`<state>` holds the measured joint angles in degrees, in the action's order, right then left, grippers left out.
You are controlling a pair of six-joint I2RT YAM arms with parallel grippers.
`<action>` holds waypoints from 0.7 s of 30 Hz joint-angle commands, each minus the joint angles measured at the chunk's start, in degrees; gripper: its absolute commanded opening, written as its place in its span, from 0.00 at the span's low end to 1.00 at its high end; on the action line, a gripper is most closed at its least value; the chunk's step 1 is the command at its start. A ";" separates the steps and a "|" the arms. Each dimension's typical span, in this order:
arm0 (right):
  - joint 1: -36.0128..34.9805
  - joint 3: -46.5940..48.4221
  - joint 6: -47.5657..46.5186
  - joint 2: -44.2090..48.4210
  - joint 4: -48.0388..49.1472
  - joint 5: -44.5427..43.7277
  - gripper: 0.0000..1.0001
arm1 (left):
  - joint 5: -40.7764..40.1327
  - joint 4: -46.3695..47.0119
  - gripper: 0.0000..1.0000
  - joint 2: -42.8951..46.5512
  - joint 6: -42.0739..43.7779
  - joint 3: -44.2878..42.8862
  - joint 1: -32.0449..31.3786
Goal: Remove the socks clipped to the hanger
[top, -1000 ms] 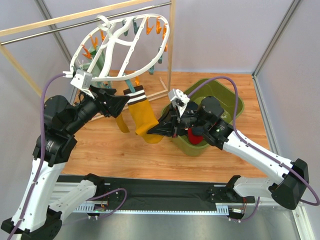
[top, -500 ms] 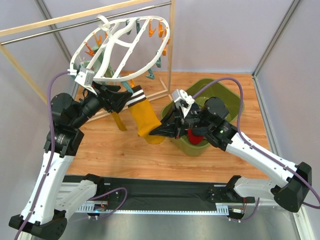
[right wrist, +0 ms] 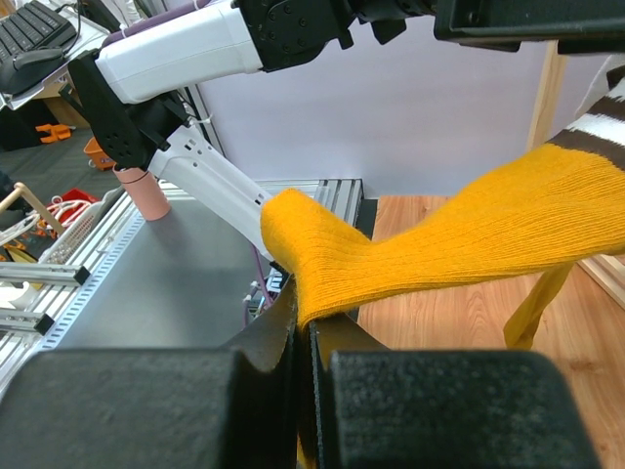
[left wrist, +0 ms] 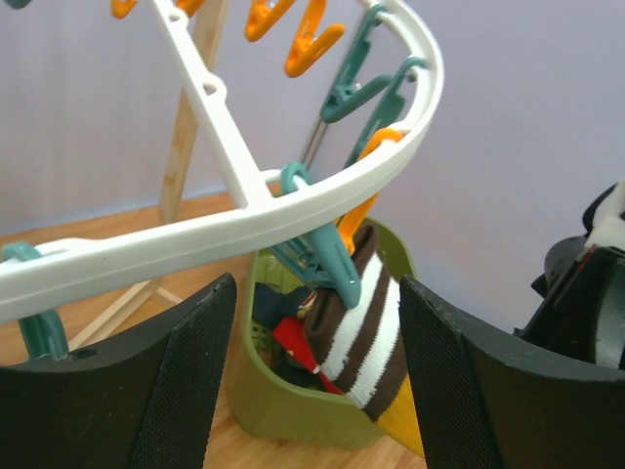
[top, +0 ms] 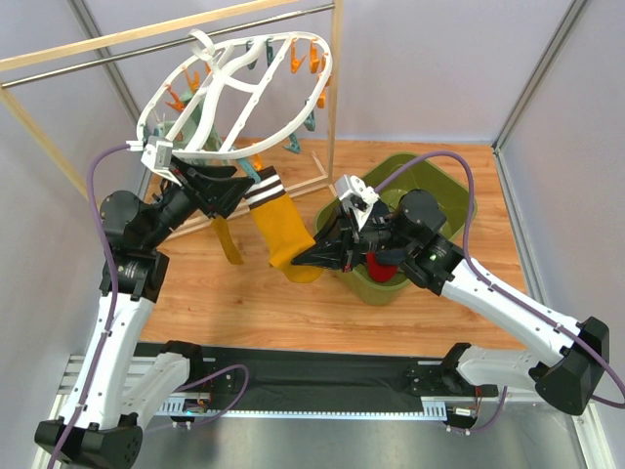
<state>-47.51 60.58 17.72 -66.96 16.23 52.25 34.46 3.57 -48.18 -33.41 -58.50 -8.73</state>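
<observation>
The white oval hanger (top: 234, 98) hangs from the rail with orange and teal clips. A teal clip (left wrist: 327, 259) holds a mustard sock (top: 283, 230) by its brown-and-white striped cuff (left wrist: 376, 342). My left gripper (top: 244, 186) stands open just left of that cuff, below the hanger rim (left wrist: 195, 234); its fingers (left wrist: 186, 381) frame the cuff without touching it. My right gripper (top: 298, 262) is shut on the sock's toe end (right wrist: 439, 244), drawing it taut. A second mustard sock (top: 229, 242) dangles behind the left arm.
A green bin (top: 459, 210) stands on the wooden floor at the right, with a red sock (top: 381, 266) and other socks inside. The wooden and metal rail frame (top: 146, 34) and its post (top: 335, 88) stand close behind the hanger.
My left gripper has moved in toward the clipped cuff, narrowing slightly. The hanger has tilted a little. The right gripper has kept its hold on the sock toe.
</observation>
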 commanded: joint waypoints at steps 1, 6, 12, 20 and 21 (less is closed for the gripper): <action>-0.22 0.33 -0.40 1.13 0.21 0.49 0.00 | 4.82 9.86 0.74 -0.16 -3.41 0.23 1.17; -0.22 0.24 -0.66 1.22 -0.06 0.31 0.00 | 5.62 11.89 0.73 -1.56 -5.61 -0.04 1.35; -0.22 0.16 -0.66 1.74 -0.32 0.40 0.00 | 5.27 13.21 0.73 -2.62 -6.84 0.67 1.35; -0.22 0.07 -0.75 2.18 -0.58 0.66 0.00 | 5.36 17.87 0.75 -3.14 -8.78 2.60 1.35; -0.22 0.07 -0.67 2.18 -0.58 0.75 0.00 | 5.71 19.00 0.74 -3.49 -9.04 2.60 1.35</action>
<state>-47.51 60.58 17.54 -66.19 15.68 52.25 38.81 16.19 -51.27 -41.21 -56.16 -7.77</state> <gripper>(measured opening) 0.010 0.746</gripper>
